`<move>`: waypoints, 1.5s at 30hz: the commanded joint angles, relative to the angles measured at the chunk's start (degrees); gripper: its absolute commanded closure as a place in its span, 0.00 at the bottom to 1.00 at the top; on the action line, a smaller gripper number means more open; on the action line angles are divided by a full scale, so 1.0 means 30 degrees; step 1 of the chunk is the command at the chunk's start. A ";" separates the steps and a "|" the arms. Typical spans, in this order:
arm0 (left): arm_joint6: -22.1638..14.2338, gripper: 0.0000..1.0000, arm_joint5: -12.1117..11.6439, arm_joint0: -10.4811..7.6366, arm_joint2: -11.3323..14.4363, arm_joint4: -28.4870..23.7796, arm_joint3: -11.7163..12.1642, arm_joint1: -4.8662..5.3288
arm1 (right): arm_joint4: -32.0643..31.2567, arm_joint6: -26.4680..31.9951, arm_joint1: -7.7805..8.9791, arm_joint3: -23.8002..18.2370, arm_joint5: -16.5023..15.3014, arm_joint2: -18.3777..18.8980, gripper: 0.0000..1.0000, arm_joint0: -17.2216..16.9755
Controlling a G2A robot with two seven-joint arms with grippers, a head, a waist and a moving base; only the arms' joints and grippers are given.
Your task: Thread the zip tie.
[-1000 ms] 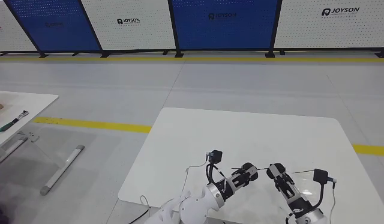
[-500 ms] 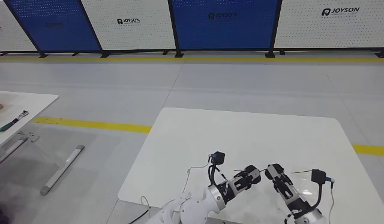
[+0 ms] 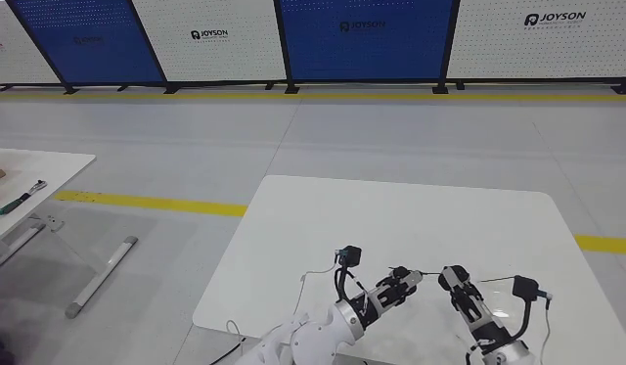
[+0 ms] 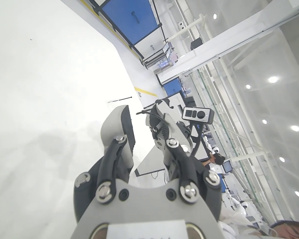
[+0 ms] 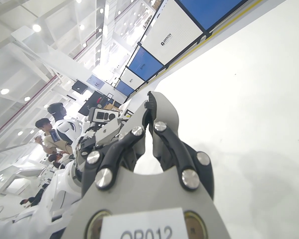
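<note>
The thin black zip tie (image 3: 419, 272) is held well above the white table (image 3: 391, 218) near its front edge, between my two grippers. My right gripper (image 3: 449, 275) is shut, its pads pressed together (image 5: 148, 105), and a short black end of the zip tie (image 4: 142, 112) sticks out of its tip toward the left arm. Close in front of that end my left gripper (image 3: 407, 280) stands partly open, with a gap between its fingers (image 4: 123, 123). The left gripper (image 5: 109, 125) also shows beside the right one's shut fingers.
A second thin black strip (image 4: 119, 99) lies flat on the table beyond the grippers. The far half of the table is bare white surface. Blue and white partition panels (image 3: 367, 27) stand across the floor behind it.
Both grippers shifted only slightly near the front edge. The left one dipped toward the right one and came back; the right one drifted a little to the right.
</note>
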 commanded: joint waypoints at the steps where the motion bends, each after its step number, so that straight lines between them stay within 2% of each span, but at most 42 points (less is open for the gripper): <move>1: 0.0017 0.80 -0.0059 0.0096 -0.0094 -0.0025 -0.0066 0.0024 | -0.0036 -0.0018 0.0000 0.0004 0.0024 0.0024 1.00 -0.0015; 7: 0.0088 0.87 -0.0159 0.0296 -0.0285 -0.0059 -0.0351 0.0066 | -0.0249 -0.0083 -0.0002 -0.0069 0.0027 0.0055 1.00 -0.0081; 16: -0.0009 0.81 -0.0216 0.0351 -0.0373 -0.0171 -0.0487 0.0075 | -0.0558 -0.0050 0.0004 -0.0148 -0.0067 0.0087 1.00 -0.0190; 19: -0.0064 0.85 -0.0191 0.0321 -0.0376 -0.0222 -0.0490 0.0069 | -0.0704 -0.0034 0.0008 -0.0200 -0.0149 0.0074 1.00 -0.0226; 25: -0.0088 0.87 -0.0143 0.0211 -0.0370 -0.0346 -0.0391 0.0040 | -0.0921 -0.0021 0.0014 -0.0298 -0.0331 0.0055 1.00 -0.0302; 30: -0.0120 1.00 -0.0074 0.0188 -0.0365 -0.0304 -0.0342 0.0033 | -0.0901 -0.0040 0.0010 -0.0229 -0.0446 0.0047 1.00 -0.0301; 40: -0.0102 1.00 -0.0073 0.0179 -0.0235 -0.0270 -0.0357 -0.0005 | -0.0380 0.0079 -0.0001 -0.0216 -0.0583 0.0106 1.00 -0.0261; 41: -0.0028 1.00 -0.0095 0.0202 -0.0235 -0.0379 -0.0364 -0.0016 | -0.0314 0.0239 0.0002 -0.0230 -0.0526 0.0095 0.55 -0.0249; 42: 0.0019 1.00 -0.0107 0.0214 -0.0230 -0.0465 -0.0366 -0.0025 | -0.0275 0.0380 0.0008 -0.0257 -0.0477 0.0105 0.00 -0.0227; 45: 0.0312 1.00 -0.0050 0.0270 -0.0383 -0.1272 -0.0374 -0.0071 | -0.0257 0.0876 0.0040 -0.0296 -0.0610 0.0134 0.00 -0.0156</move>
